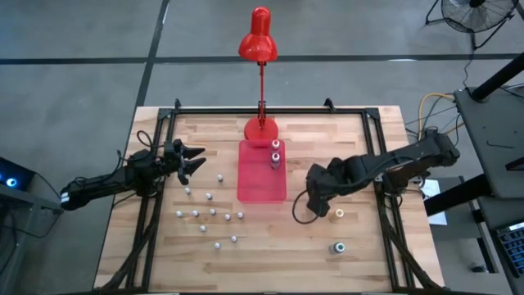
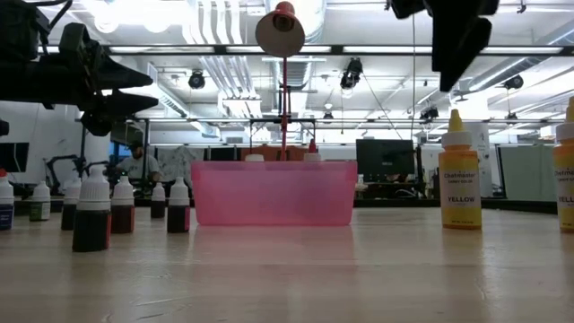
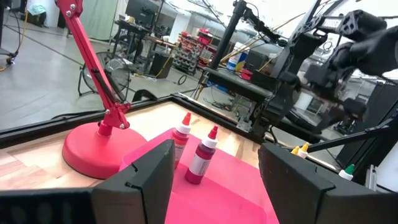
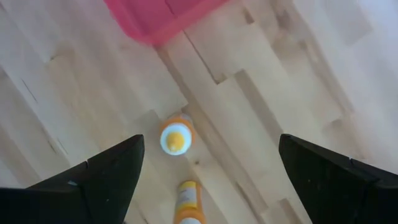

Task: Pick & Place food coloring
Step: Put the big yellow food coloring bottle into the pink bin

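While I look straight down from the high view, I see the left tool [image 1: 195,160] hanging over the left part of the counter [image 1: 360,262] with its fingers spread wide and nothing between them. Small whitish-capped food coloring bottles [image 1: 210,215] stand scattered on the wood just right of it and nearer the front. The red tray [image 1: 260,184] lies mid-counter with two bottles [image 1: 275,154] at its far right corner, close to the red desk lamp [image 1: 260,49]. My right tool [image 1: 315,197] sits just right of the tray, above the wood; a yellow-capped bottle [image 1: 339,214] stands near it and a teal-capped bottle [image 1: 336,247] farther toward the front.

From the low view, the row of small dark bottles [image 2: 92,218] lines up at the left, the tray [image 2: 273,193] stands in the middle, and the bottle marked YELLOW [image 2: 459,184] stands at the right. Both tools hang clear above the counter.

Through the left wrist view, the left tool's fingers [image 3: 146,180] stand well apart, empty, facing the two red-capped bottles [image 3: 202,157] upright on the tray beside the lamp base [image 3: 93,149].

Through the right wrist view, the right tool's fingers [image 4: 109,174] are spread wide and hold nothing; directly below sit the yellow-capped bottle [image 4: 175,138] and an orange-capped bottle [image 4: 186,199], with the tray corner [image 4: 155,15] beyond.
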You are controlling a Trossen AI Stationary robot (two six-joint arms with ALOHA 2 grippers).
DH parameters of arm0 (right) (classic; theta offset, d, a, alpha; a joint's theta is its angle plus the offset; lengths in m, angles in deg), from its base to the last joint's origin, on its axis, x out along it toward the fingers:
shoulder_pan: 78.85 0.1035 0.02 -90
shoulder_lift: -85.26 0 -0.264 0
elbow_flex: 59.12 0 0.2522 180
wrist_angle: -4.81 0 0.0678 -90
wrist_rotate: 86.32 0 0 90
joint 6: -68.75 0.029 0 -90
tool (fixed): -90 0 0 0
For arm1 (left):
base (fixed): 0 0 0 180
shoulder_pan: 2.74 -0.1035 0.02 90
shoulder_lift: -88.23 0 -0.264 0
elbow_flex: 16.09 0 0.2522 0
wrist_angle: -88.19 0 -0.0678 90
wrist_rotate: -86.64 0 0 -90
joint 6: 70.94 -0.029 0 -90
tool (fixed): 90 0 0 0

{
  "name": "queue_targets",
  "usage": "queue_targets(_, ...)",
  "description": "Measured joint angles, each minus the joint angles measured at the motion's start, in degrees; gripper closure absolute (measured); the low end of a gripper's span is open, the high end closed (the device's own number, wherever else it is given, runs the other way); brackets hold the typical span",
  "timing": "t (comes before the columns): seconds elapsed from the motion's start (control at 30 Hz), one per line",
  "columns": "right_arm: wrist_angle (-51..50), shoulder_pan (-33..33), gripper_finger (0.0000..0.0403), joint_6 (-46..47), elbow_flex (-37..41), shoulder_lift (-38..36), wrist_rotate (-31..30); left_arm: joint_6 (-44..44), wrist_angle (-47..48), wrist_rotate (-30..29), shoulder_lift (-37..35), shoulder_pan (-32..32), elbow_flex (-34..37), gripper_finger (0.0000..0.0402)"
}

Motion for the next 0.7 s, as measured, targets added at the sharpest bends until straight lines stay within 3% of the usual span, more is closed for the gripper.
queue_targets(0.4,11.8,4.2,0.0037,4.5,9.2,-0.1,3.1,0.0,0.0,0.0,0.0,0.0,0.0,0.0197)
queue_targets(0.7,22.0,5.1,0.0037,1.5,16.9,0.3,3.2,0.0,0.0,0.0,0.0,0.0,0.0,0.0197)
